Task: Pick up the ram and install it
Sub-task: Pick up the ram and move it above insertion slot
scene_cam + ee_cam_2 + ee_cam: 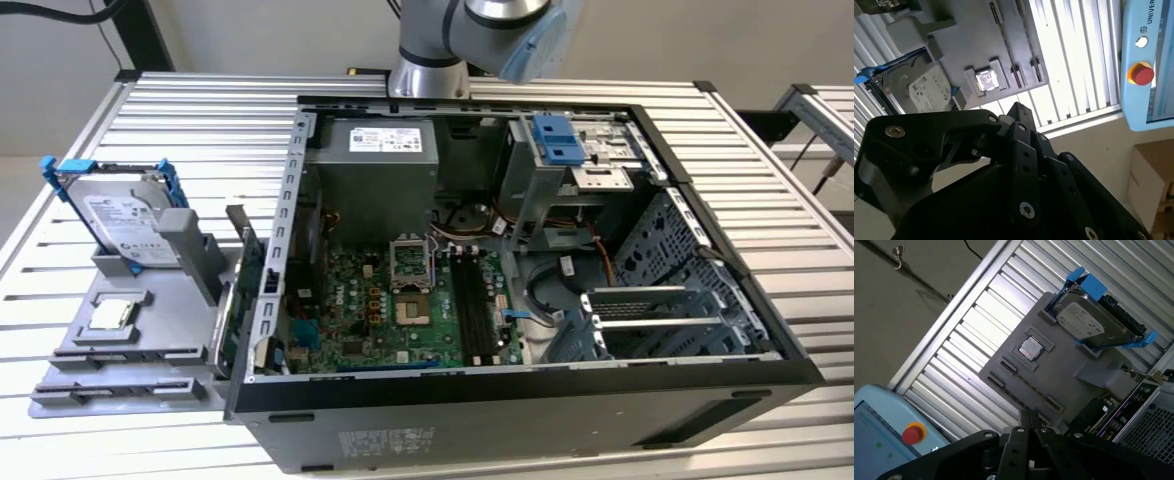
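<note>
Ribbed bright metal table point(200, 110), matt grey plastic holder point(174, 330)

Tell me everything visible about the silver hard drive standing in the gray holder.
The hard drive is a flat silver metal box with a white label on its broad face. A blue plastic bracket clasps its edges, its ends sticking out. It stands on edge, leaning, in a slot of the gray holder, on the slatted table, at the exterior view's left of the open computer case. Nothing else touches it.

Hard drive point(120, 213) upright on grey tray point(167, 312); open computer case point(534, 422) beside
</note>
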You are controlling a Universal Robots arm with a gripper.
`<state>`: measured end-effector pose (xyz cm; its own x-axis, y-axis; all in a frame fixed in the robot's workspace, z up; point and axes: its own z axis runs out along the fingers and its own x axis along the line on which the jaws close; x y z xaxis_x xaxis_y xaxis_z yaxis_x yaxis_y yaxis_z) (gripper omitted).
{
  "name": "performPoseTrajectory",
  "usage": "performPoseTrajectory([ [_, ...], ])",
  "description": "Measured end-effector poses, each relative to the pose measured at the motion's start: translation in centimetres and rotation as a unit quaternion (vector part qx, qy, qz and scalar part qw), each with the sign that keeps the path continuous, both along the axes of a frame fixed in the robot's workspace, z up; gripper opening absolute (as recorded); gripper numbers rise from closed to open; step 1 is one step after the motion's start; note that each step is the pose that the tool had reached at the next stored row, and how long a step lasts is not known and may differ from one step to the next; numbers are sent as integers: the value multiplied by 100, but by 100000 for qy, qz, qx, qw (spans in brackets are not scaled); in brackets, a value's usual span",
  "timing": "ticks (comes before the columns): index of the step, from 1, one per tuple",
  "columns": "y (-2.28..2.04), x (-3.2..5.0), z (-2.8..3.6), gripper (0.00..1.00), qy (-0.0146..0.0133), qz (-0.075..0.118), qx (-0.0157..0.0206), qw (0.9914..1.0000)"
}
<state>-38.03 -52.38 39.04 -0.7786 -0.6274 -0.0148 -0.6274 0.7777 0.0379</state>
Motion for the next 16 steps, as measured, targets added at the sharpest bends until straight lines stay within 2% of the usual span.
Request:
performPoseTrajectory([
  [5, 0, 0, 0, 0, -4, 3493, -123, 99939],
  [9, 0, 0, 2, 0, 0, 6596, -206, 99782],
  [12, 1, -1, 2, 0, -10, 9084, -237, 99586],
  [16, 1, -1, 2, 0, -14, 12737, -258, 99185],
])
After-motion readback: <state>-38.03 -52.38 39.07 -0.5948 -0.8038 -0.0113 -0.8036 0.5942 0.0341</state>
